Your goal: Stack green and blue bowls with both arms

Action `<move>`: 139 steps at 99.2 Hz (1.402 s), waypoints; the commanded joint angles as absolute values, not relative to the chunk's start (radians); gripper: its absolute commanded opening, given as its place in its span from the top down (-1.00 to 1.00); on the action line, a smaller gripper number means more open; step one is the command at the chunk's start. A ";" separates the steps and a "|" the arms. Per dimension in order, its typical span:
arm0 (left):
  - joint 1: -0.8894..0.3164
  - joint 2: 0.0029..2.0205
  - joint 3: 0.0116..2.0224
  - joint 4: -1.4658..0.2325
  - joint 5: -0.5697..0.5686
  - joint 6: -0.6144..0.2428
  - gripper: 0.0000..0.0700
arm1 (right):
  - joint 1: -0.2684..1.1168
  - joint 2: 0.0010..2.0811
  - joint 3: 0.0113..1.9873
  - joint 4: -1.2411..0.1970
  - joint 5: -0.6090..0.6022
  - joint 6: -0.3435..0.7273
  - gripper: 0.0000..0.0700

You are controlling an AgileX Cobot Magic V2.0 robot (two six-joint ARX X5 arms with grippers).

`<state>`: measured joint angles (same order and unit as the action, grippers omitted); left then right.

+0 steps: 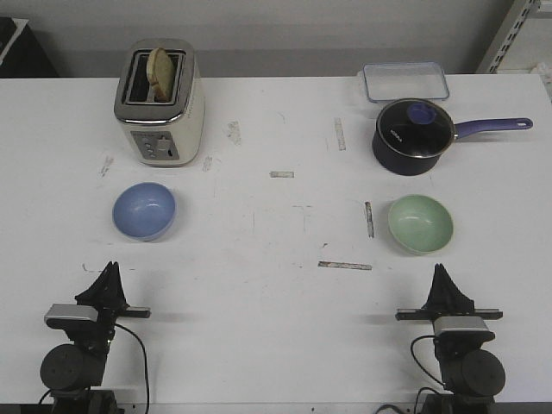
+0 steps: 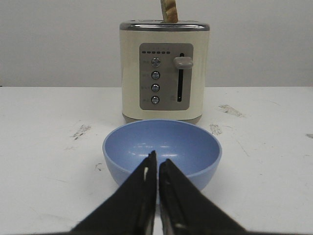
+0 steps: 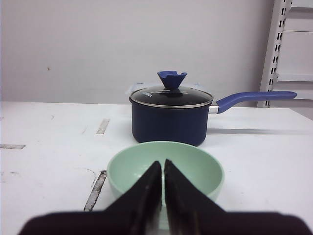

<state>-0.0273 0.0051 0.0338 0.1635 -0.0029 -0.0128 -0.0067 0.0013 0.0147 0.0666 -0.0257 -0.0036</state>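
2 plain glossy bowls, equal size, empty, upright, well apart on white table (image 1: 276,310).
Blue bowl (image 1: 144,210) before toaster (image 1: 160,102); green bowl (image 1: 420,224) near saucepan (image 1: 414,135). Left gripper (image 1: 110,274) and right gripper (image 1: 442,277): fingers together, clear of bowls.

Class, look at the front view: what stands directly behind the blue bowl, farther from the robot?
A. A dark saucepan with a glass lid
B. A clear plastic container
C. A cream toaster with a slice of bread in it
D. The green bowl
C. The blue bowl sits on the robot's left side of the table, just in front of the cream toaster, which has a slice of bread standing in its slot.
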 commanded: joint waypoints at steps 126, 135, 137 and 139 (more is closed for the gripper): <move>-0.027 0.003 0.013 0.174 -0.003 -0.004 1.00 | -0.005 0.742 0.725 -0.291 -0.027 0.021 0.99; -0.027 0.003 0.013 0.174 -0.003 -0.004 1.00 | -0.005 0.808 0.794 -0.379 -0.027 0.022 0.99; -0.027 0.003 0.013 0.174 -0.003 -0.004 1.00 | -0.005 0.824 0.812 -0.401 -0.027 0.022 0.99; -0.027 0.003 0.013 0.174 -0.003 -0.004 1.00 | -0.006 0.840 0.830 -0.426 -0.027 0.022 0.99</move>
<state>-0.0273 0.0051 0.0338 0.1635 -0.0029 -0.0128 -0.0067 0.7959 0.7715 -0.3782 -0.0269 0.0296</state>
